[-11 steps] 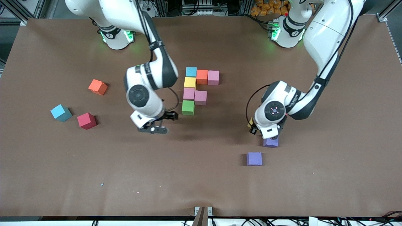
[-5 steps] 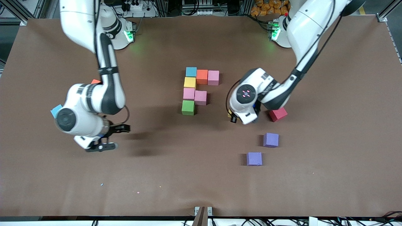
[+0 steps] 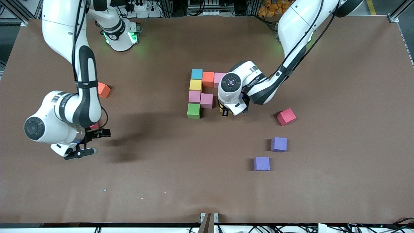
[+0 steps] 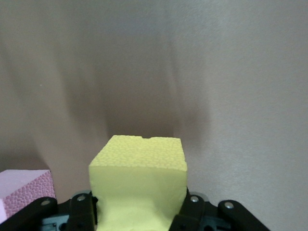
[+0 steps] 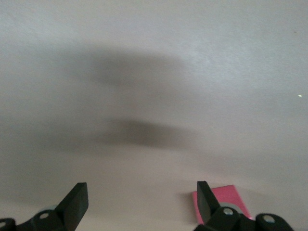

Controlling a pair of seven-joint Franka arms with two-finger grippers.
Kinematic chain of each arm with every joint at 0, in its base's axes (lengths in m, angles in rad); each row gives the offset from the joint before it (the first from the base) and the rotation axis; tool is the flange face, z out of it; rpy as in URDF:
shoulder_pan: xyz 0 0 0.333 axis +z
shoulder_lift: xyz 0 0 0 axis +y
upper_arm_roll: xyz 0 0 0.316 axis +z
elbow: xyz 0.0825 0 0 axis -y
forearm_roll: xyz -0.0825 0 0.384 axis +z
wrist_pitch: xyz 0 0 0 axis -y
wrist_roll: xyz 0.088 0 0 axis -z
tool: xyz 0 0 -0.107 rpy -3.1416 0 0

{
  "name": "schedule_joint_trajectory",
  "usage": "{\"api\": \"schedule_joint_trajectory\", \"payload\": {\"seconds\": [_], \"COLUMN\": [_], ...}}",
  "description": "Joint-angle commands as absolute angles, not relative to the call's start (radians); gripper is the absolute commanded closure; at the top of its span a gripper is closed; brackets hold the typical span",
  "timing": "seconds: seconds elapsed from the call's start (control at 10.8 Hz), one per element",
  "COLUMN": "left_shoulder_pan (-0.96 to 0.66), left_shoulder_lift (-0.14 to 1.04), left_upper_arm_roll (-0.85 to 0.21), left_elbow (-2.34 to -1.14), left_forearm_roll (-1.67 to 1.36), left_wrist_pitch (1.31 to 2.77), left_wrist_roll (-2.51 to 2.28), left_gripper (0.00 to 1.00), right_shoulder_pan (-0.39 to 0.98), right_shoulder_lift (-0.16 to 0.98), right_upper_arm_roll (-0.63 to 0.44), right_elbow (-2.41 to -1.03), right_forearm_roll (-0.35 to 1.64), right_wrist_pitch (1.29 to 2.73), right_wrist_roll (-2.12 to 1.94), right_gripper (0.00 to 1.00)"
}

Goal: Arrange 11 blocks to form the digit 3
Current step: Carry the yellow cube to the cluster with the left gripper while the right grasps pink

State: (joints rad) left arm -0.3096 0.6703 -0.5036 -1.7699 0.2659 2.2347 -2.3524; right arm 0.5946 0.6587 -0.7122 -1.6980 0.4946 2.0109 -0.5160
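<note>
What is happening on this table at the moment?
Two robot arms are building a figure from foam cubes. The left gripper holds a yellow cube just beside the unfinished cluster of cubes in mid-table. The right gripper is open above a red cube at its end. Two purple cubes and others lie loose.

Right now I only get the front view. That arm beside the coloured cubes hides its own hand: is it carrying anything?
Observer: Yes. The left gripper is shut on a yellow block; the left wrist view shows it plainly.
Operator: Is it close to the others?
Observer: A pink block sits just beside it in that view.
Operator: And the other arm's hand?
Observer: The right gripper is open and holds nothing.
Operator: Anything near it?
Observer: A red block lies on the table by one finger.
</note>
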Motion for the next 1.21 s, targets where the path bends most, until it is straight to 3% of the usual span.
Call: {"api": "schedule_joint_trajectory", "payload": {"seconds": [0.0,0.37,0.65,1.11], "left_shoulder_pan": [-0.33,-0.341,-0.341,-0.342], "left_shoulder_lift": [0.669,0.67,0.672,0.693], "left_upper_arm_roll": [-0.5,-0.5,-0.5,-0.499], "left_elbow": [-1.801,-1.804,-1.802,-1.792], "left_forearm_roll": [0.291,0.291,0.288,0.29], "left_wrist_pitch": [2.249,2.253,2.292,2.321], "left_wrist_roll": [-2.417,-2.485,-2.497,-2.533], "left_gripper": [1.0,1.0,1.0,1.0], "right_shoulder_pan": [0.574,0.512,0.537,0.546], "right_shoulder_lift": [0.641,0.64,0.58,0.535], "right_upper_arm_roll": [-0.704,-0.704,-0.703,-0.704], "right_elbow": [-1.799,-1.873,-2.037,-2.057], "right_forearm_roll": [0.48,0.48,0.483,0.486], "right_wrist_pitch": [2.138,2.221,2.362,2.347], "right_wrist_roll": [-0.636,-0.808,-0.831,-0.838], "right_gripper": [0.0,0.0,0.0,0.0]}}
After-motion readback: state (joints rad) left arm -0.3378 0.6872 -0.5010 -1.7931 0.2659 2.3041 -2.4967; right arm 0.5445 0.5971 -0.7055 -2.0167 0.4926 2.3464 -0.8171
